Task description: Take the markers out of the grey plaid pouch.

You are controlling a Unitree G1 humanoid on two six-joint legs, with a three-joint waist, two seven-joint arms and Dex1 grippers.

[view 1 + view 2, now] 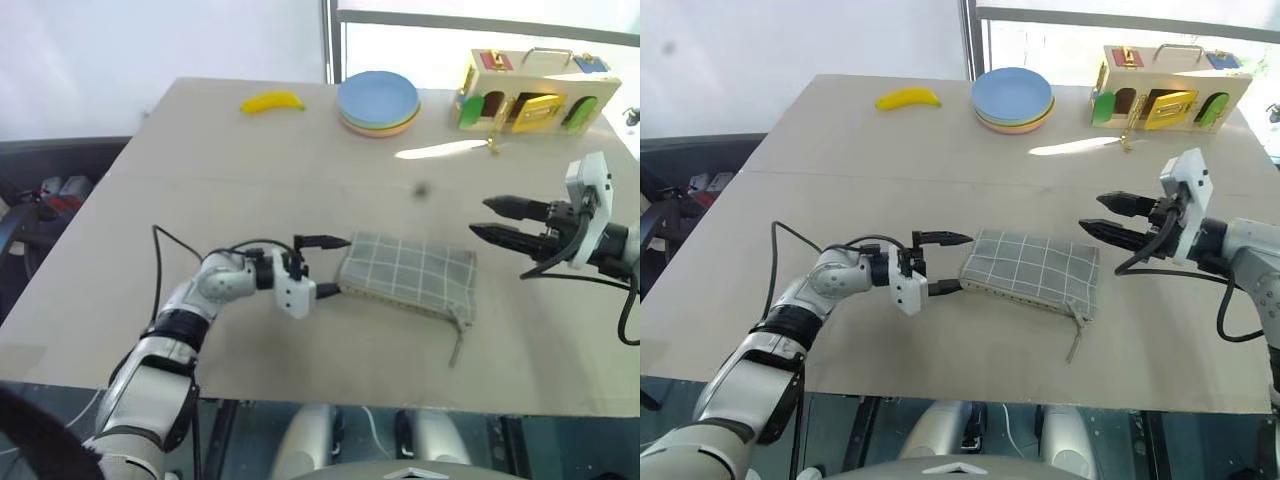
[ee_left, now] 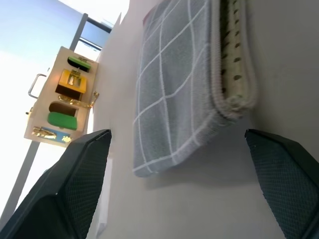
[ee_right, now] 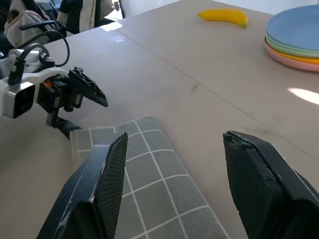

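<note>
Left eye view: the grey plaid pouch [image 1: 408, 274] lies flat on the table [image 1: 250, 180], between your two grippers.
Left gripper [image 1: 332, 266]: fingers spread wide and empty, level with the tabletop, one finger above and one just beside the pouch's near short end.
Right gripper [image 1: 492, 220]: fingers parted, holding nothing, hovering apart from the pouch's far end.
Step in hand: you appear to be lining up the left gripper to pin the pouch's end.
Doing it well: slide the fingers around the fabric edge before closing, and grip only cloth so the pouch stays flat; bring the right gripper to the zipper side afterwards.
Zipper: in the left wrist view the seam gapes slightly, showing pale lining; you cannot tell how far it is unzipped.
Pull cord [image 1: 457, 344]: trails off the pouch's front corner.
Markers: none visible; presumably inside the pouch.
Clutter: banana [image 1: 271, 101], plates [image 1: 378, 102] and toy box [image 1: 530, 90] sit well apart.
</note>
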